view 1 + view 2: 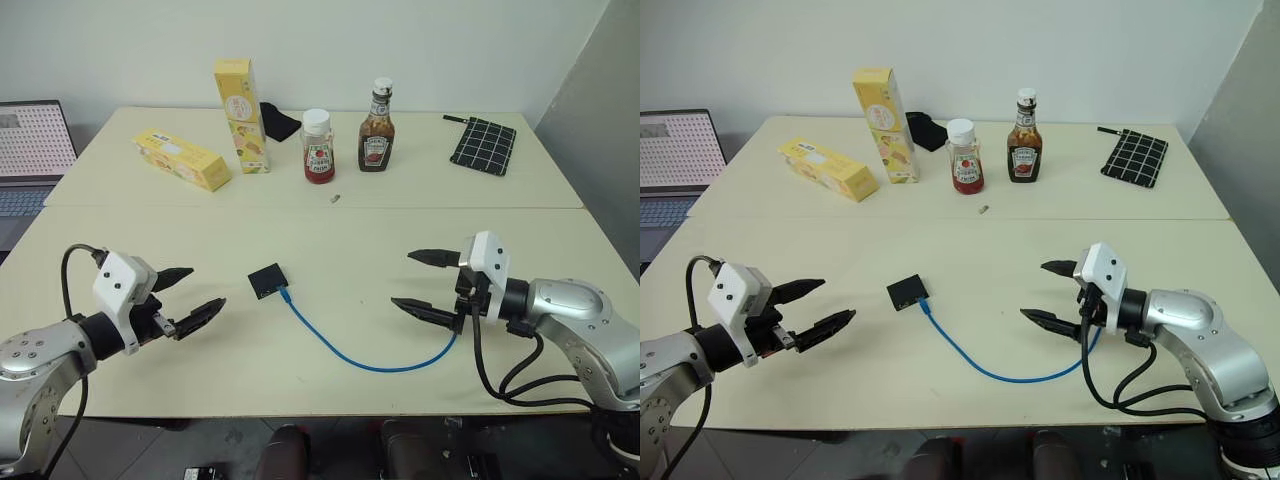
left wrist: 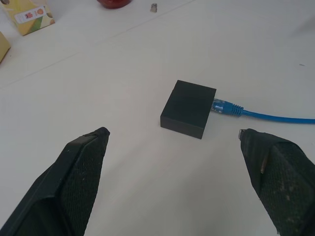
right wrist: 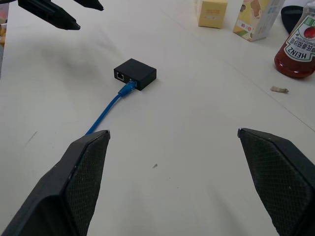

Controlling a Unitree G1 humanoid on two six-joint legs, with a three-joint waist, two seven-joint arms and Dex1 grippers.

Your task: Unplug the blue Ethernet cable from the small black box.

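The small black box [image 1: 267,280] lay between both wide-open, empty pincers, nearer the left pincer [image 1: 186,296]; the blue Ethernet cable [image 1: 350,355] was stretched toward the right pincer [image 1: 428,284].

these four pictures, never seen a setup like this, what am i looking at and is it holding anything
It is a two-armed robot at a table. Two pictures come from its head, two from cameras on its wrists, looking along the black fingers. The left gripper and right gripper are both open and hold nothing. Between them lies a small black box with a blue cable plugged in. Further back stand two sauce bottles, two yellow cartons and a checked cloth.
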